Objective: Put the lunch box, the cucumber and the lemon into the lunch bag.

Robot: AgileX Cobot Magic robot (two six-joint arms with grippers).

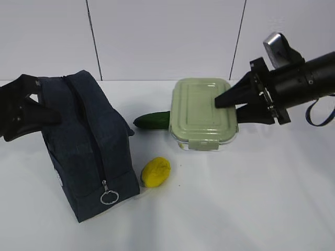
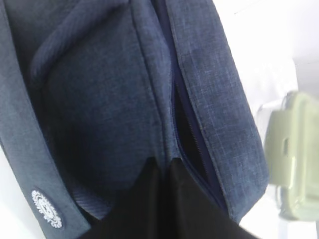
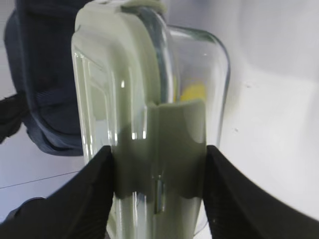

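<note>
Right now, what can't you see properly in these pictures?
- Cucumber: exterior view shows only one end; the lunch box hides the rest.
- Inside the lunch bag: left wrist view shows only a dark slit at the zipper.
- Left gripper: cut off by the bottom edge.
- Lemon: right wrist view, only a yellow blur through glass.

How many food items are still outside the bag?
2: the cucumber behind the lunch box, and the lemon beside the lunch bag. The bag's inside isn't visible.

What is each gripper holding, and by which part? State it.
Right gripper clamps the lunch box across its short end, at the lid clip. Left gripper is shut on the lunch bag fabric beside the zipper opening.
</note>
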